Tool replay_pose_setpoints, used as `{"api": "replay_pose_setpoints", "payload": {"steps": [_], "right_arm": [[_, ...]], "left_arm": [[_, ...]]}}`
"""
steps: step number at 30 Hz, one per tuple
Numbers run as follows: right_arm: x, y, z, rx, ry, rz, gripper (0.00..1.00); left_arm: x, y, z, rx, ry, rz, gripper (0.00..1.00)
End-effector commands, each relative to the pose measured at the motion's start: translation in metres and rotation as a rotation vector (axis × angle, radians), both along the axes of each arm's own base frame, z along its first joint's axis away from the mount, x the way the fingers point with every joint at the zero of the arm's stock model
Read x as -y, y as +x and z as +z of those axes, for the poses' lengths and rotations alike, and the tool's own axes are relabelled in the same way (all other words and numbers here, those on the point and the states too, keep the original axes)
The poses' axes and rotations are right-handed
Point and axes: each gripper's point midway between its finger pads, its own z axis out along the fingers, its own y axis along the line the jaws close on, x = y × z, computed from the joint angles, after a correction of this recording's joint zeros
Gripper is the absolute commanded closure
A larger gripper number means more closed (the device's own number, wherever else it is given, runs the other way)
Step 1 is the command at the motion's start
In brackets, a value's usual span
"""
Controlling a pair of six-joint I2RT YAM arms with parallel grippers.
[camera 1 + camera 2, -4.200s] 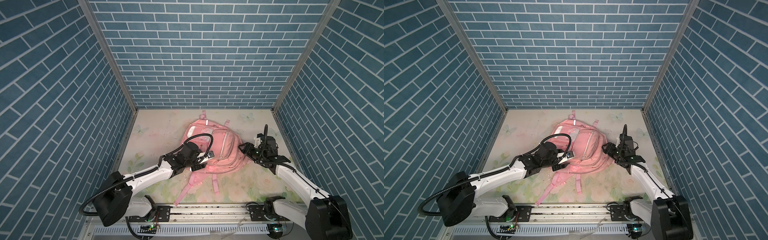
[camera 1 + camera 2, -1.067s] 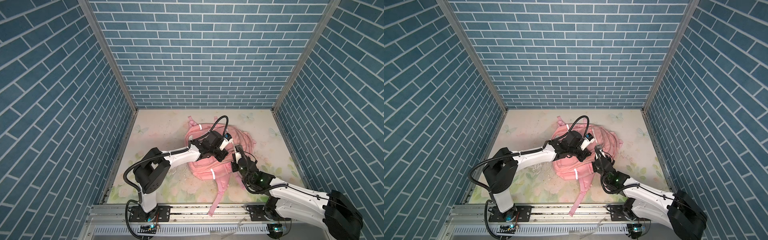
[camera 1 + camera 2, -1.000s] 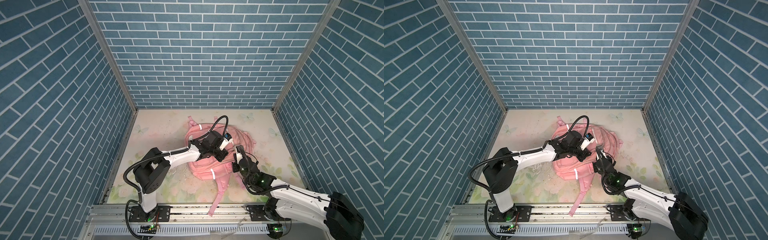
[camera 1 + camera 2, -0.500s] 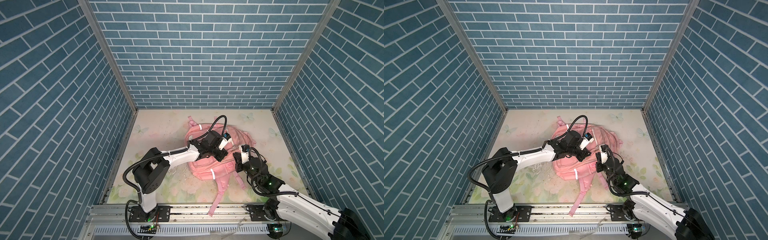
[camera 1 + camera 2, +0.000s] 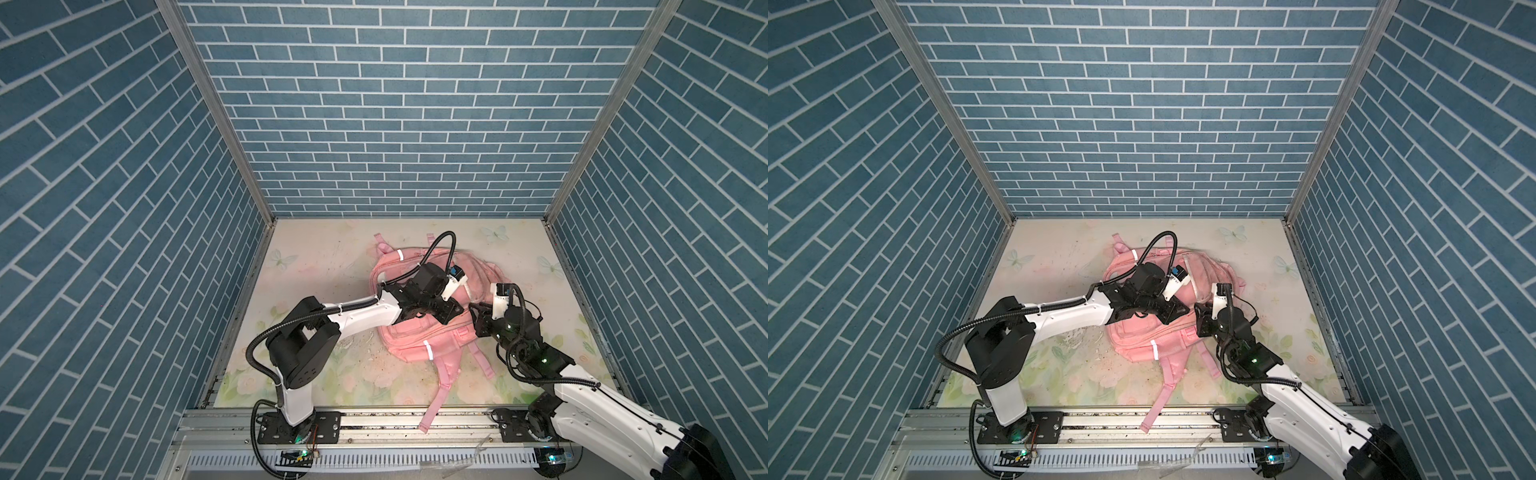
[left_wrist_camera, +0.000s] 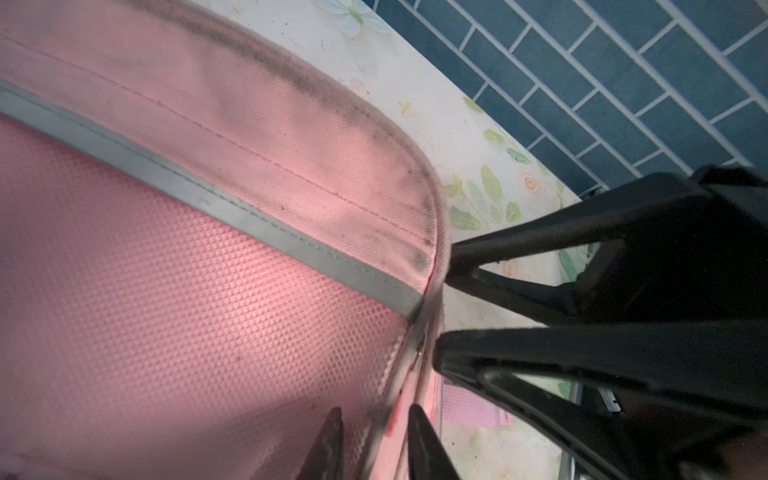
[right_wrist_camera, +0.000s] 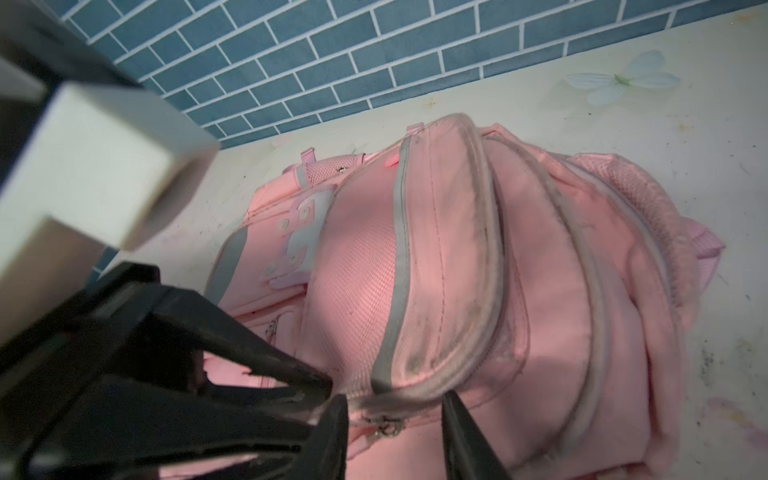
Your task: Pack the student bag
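Observation:
The student bag (image 5: pixel 415 345) (image 5: pixel 1138 338) is a pink backpack lying flat mid-table, grey-trimmed pockets facing up. My left gripper (image 5: pixel 452 312) (image 5: pixel 1177 314) reaches over it to its right edge. In the left wrist view the left gripper (image 6: pixel 374 419) is open, its jaws astride the bag's zipper seam (image 6: pixel 419 332) with slack on both sides. My right gripper (image 5: pixel 474 308) (image 5: pixel 1198 311) meets it tip to tip at the same edge. It (image 7: pixel 395 411) is open in the right wrist view, and a metal zipper pull (image 7: pixel 388 428) lies between its fingers.
Pink shoulder straps (image 5: pixel 436 386) trail from the bag over the front rail (image 5: pixel 374 415). A floral mat (image 5: pixel 311 266) covers the table, with crumbs near the bag's left side. Blue brick walls close in on three sides.
The left gripper was shut a second ago and is now opening. The right arm has turned its gripper, with its fingertips still at the bag's edge. The left arm has moved to the right and turned.

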Motion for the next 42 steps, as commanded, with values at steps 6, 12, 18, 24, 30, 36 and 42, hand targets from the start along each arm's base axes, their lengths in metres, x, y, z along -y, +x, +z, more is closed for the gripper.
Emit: {"api": "replay_pose_setpoints", "payload": {"steps": [6,12,18,24,30,36,42], "right_arm": [[0.026,-0.001,-0.007,-0.22,0.09,-0.218,0.6],[0.014,-0.009,-0.015,-0.303,0.161,-0.187,0.6],[-0.003,-0.014,-0.031,-0.443,0.152,-0.166,0.57],[-0.017,-0.013,-0.039,-0.508,0.113,-0.156,0.56],[-0.019,-0.015,-0.037,-0.519,0.104,-0.154,0.57],[-0.019,-0.024,-0.028,-0.494,0.133,-0.13,0.58],[-0.024,-0.028,-0.03,-0.502,0.107,-0.118,0.65]], "left_arm": [[0.017,0.008,0.027,0.028,-0.06,0.002,0.7],[-0.022,0.037,0.056,-0.012,-0.146,0.164,0.62],[-0.066,0.06,0.056,-0.066,-0.15,0.295,0.59],[-0.086,0.063,0.05,-0.08,-0.145,0.349,0.59],[-0.092,0.06,0.042,-0.097,-0.129,0.362,0.58],[-0.093,0.06,0.039,-0.104,-0.127,0.366,0.58],[-0.093,0.059,0.035,-0.114,-0.121,0.369,0.58]]}}
